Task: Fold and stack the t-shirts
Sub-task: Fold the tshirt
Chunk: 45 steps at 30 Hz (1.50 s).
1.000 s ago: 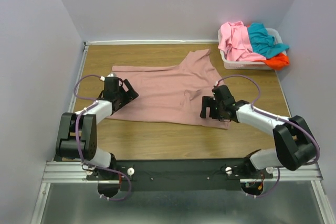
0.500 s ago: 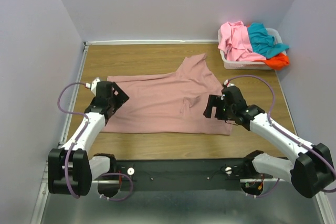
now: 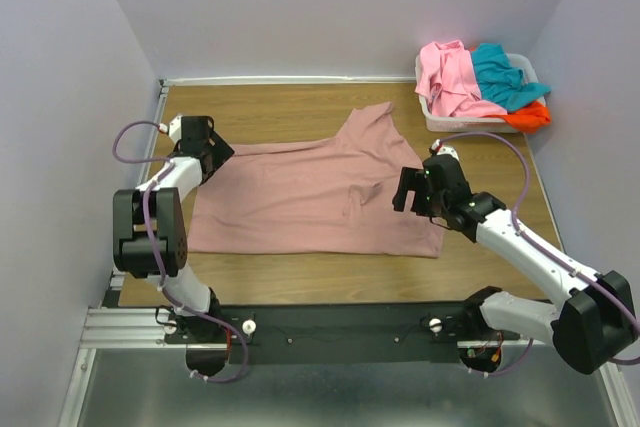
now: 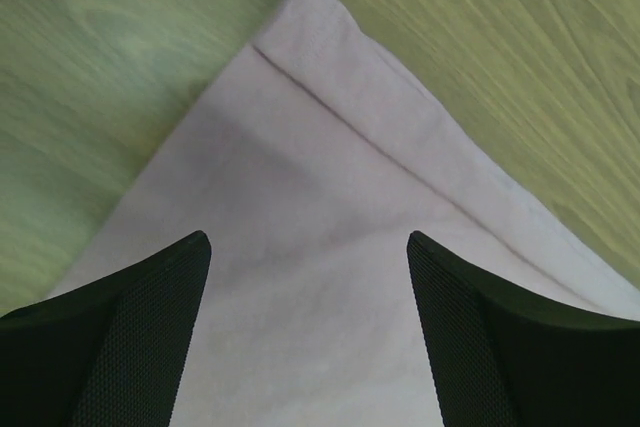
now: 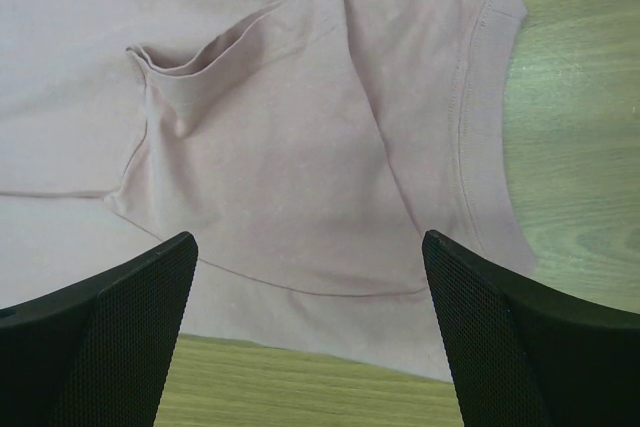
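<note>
wood-grain worktop (image 3: pixel 300 277), lavender walls (image 3: pixel 300 7) on three sides. mauve t-shirt (image 3: pixel 300 192) lies spread at centre. bright pink tee (image 3: pixel 450 77), teal tee (image 3: pixel 500 72) and orange-red tee (image 3: pixel 530 115) are heaped in white basket (image 3: pixel 440 119) at 1 o'clock. left pincer (image 4: pixel 308 277) wide open, empty, over the shirt's 10 o'clock corner; hem stitching shows in wrist view only. right pincer (image 5: pixel 310 287) wide open, empty, at the 3 o'clock edge over a curved seam and pucker. cloth contact: cannot tell.

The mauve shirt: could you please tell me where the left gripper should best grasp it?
Probably the hemmed corner of the shirt, from above: it lies flat and pointed on the table, just ahead of the open left gripper.
</note>
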{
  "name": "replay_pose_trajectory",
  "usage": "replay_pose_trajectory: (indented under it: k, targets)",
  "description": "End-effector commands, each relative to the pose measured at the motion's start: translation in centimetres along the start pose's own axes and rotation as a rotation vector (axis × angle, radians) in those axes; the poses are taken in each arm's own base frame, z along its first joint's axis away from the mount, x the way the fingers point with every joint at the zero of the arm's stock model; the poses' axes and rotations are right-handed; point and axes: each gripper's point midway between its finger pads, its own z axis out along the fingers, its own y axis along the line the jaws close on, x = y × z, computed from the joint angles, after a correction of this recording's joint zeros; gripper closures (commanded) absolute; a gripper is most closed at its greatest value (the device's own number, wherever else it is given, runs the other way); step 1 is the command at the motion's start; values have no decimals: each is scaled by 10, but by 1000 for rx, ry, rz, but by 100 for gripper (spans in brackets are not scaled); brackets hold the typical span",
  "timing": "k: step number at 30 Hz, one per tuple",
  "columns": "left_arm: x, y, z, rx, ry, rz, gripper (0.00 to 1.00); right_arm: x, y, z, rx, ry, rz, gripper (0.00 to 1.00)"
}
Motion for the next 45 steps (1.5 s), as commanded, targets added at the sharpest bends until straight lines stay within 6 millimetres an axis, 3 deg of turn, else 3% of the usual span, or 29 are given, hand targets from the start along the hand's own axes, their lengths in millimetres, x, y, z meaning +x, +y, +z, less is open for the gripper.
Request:
replay_pose_trajectory:
  k: [1, 2, 6, 9, 15, 20, 22, 27, 32, 36, 39, 42, 45]
  targets:
    - [-25, -3, 20, 6, -36, 0, 16, -11, -3, -1, 30, -29, -17, 0]
    - [-35, -6, 24, 11, -50, -3, 17, -11, -3, -1, 28, -30, -19, 0]
    - [-32, 2, 51, -5, -4, 10, 22, -13, -8, -1, 51, -44, -45, 0]
    - [-33, 0, 61, 8, 5, 5, 25, -17, -9, -2, 58, -56, -60, 0]
    - [-35, -2, 73, 0, 16, -1, 29, -18, -5, 0, 47, -47, -73, 0]
    - [-41, -7, 80, 0, 10, 1, 44, -17, -6, 0, 48, -48, -68, 0]
    - [-39, -6, 85, -5, 20, 1, 45, -17, -6, 0, 48, -50, -68, 0]
    - [-42, -8, 94, -14, 27, 4, 65, -19, -7, -1, 53, -56, -69, 0]
    - [-45, -8, 94, -22, 27, 5, 98, -18, -8, 2, 61, -50, -70, 0]
    - [-47, -10, 90, -12, 25, 15, 100, -19, -6, 6, 68, -41, -61, 0]
    - [-51, -12, 83, 0, 9, 13, 100, -33, -1, 13, 95, -63, 10, 0]
    - [-54, -14, 78, 8, 2, 19, 100, -65, 13, 21, 107, -118, 63, 0]
    - [-58, -17, 72, 19, -1, 31, 100, -98, 37, 46, 92, -116, 25, 0]
